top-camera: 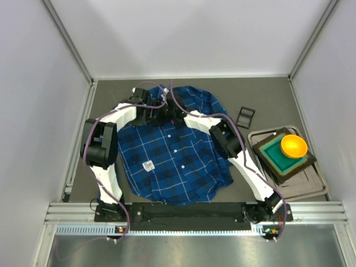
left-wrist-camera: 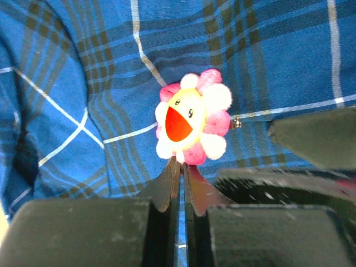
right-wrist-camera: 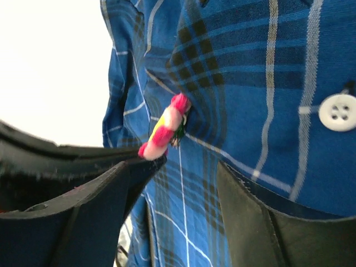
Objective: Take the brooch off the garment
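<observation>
1. Brooch (left-wrist-camera: 192, 128) is sitting pinned on the garment (top-camera: 172, 161), up near the collar end of the shirt front; it is showing a yellow smiling face ringed by pink and white petals
2. Garment is lying spread on the dark table (top-camera: 250, 94), button front facing up, with a white tag (top-camera: 148, 165) resting on the side nearer the left arm
3. Left gripper (left-wrist-camera: 179, 167) is pressing its two fingers together with only a hairline slit between them; the tips are touching the lower edge of the brooch, and I cannot tell whether a petal is being pinched
4. Right gripper (right-wrist-camera: 190, 167) is standing with its jaws wide apart and gripping nothing; plaid cloth is showing in the gap, and the brooch, edge-on from this wrist, is standing out from the cloth just past one fingertip
5. Both arms are reaching in over the shirt from either side, their grippers sitting close together at the brooch
6. White button (right-wrist-camera: 338, 112) is showing on the cloth beside the right gripper's fingers
7. Right of the shirt, a grey tray (top-camera: 314, 189) is holding a green block (top-camera: 275, 158) with an orange bowl (top-camera: 293, 146) on it, and a small black frame (top-camera: 245, 117) is lying between tray and shirt
</observation>
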